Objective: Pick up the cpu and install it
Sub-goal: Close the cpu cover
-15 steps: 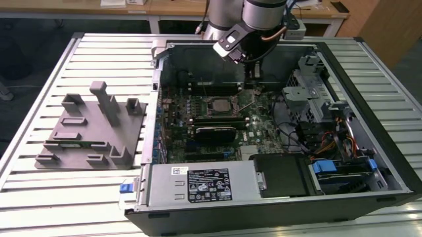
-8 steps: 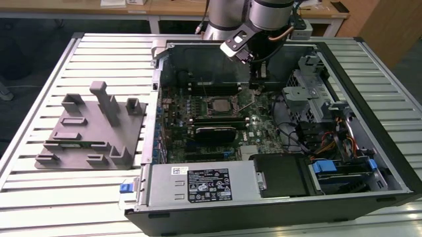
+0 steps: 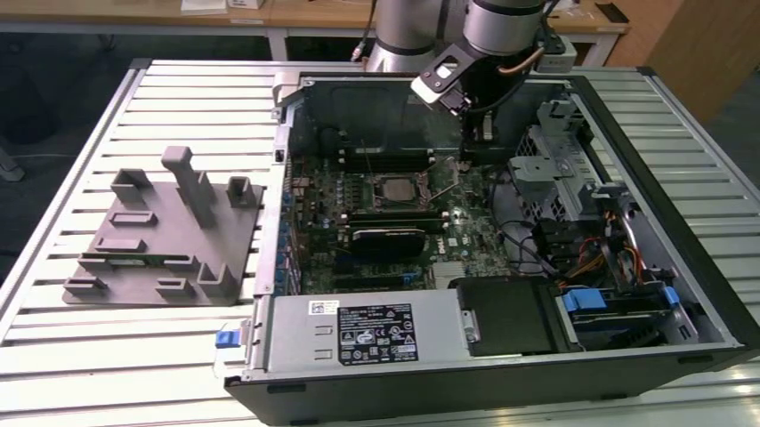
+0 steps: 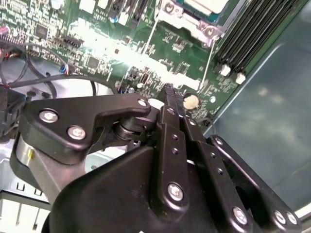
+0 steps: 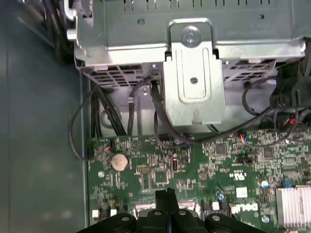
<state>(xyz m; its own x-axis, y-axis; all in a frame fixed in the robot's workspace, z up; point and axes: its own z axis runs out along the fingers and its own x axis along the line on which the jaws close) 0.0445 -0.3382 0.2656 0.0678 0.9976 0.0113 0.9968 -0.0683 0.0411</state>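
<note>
The cpu (image 3: 396, 189), a silver square with a tan rim, lies in the motherboard socket inside the open computer case (image 3: 665, 294). In the second wrist view the cpu (image 4: 204, 5) sits inside the socket's metal frame, and thin wire levers run beside it. My gripper (image 3: 485, 132) hangs over the board's back corner, to the exterior view's right of the socket and apart from the cpu. In both wrist views the black fingertips (image 4: 168, 91) (image 5: 167, 195) are pressed together with nothing between them, above the green board.
A coin battery (image 5: 119, 161) lies on the board just ahead of the fingertips. A metal drive cage (image 3: 558, 169) with cables stands at the exterior view's right. The power supply (image 3: 356, 334) fills the case's front. A grey fixture (image 3: 166, 231) rests on the slatted table outside the case.
</note>
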